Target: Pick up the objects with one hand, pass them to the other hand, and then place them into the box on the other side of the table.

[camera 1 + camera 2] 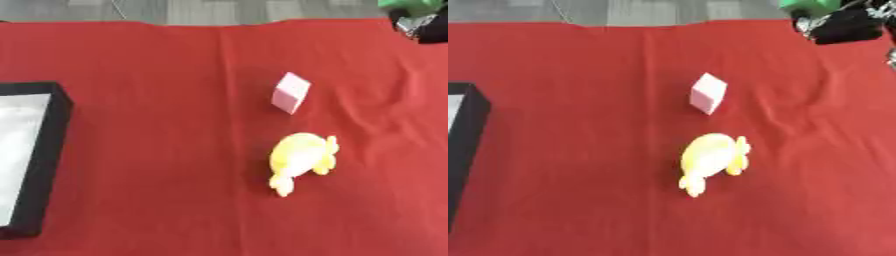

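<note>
From my remote station I see the robot's right hand (846, 25) only at the far right corner of the table, a black and silver mass partly cut off by the frame, with something green (807, 4) just beside it on its left; I cannot tell whether its fingers are open or closed, or whether they hold anything. The left hand appears in neither eye view. Well apart from the right hand, down and to its left, a small pink cube (290, 93) sits tilted on the red tablecloth (157, 150), one corner pointing away from me. Nearer to me than the cube, and farther still from the hand, lies a yellow soft toy (300, 161), rounded, with small lobes along its right side and at its near end; it is close to the cube but not touching it. Across the table from the hand, at the left edge, stands the black box (45, 165), open on top with a pale lining inside, well apart from both objects.
</note>
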Controlling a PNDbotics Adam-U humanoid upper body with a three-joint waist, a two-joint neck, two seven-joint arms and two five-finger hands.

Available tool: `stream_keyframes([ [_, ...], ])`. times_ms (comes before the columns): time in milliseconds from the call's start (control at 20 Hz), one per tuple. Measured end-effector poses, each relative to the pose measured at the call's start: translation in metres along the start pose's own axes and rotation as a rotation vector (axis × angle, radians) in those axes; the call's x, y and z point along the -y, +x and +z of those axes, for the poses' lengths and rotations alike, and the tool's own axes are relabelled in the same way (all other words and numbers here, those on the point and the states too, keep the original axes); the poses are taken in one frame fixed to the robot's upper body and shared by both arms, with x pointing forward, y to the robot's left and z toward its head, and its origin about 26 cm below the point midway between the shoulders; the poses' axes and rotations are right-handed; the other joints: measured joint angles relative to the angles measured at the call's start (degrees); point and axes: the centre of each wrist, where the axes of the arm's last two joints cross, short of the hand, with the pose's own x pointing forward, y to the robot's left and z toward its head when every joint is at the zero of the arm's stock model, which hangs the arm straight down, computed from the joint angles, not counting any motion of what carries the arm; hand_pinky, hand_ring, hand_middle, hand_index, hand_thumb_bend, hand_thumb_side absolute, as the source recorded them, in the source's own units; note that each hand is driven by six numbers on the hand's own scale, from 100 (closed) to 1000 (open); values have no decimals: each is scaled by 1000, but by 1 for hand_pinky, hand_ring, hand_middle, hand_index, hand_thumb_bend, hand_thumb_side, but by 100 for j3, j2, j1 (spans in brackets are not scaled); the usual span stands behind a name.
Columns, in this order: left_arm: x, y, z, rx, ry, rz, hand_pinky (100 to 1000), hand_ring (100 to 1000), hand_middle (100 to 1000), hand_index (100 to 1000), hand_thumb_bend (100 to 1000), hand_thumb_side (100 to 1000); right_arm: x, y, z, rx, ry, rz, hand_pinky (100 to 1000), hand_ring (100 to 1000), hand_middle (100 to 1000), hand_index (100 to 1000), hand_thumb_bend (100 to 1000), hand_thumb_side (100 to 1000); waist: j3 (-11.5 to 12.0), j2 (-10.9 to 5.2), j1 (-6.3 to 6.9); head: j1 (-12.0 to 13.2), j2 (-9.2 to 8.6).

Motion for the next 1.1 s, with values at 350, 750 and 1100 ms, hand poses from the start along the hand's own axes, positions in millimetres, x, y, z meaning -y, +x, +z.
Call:
stream_keyframes([
  [350,-9,15,-12,51,-67,-84,818,859,599,730,100,582,-38,5,2,26,43,-120,762,676,563,525,100,100,-19,-51,49,95,45],
  [750,-9,29,-22,86,-172,-152,811,857,604,735,100,625,-66,11,4,45,63,-221,763,673,563,523,100,100,9,-62,58,214,42],
  [1100,-4,43,-31,108,-333,-249,806,858,627,751,100,517,-88,18,7,64,116,-266,759,671,562,522,100,100,79,-62,58,268,42],
])
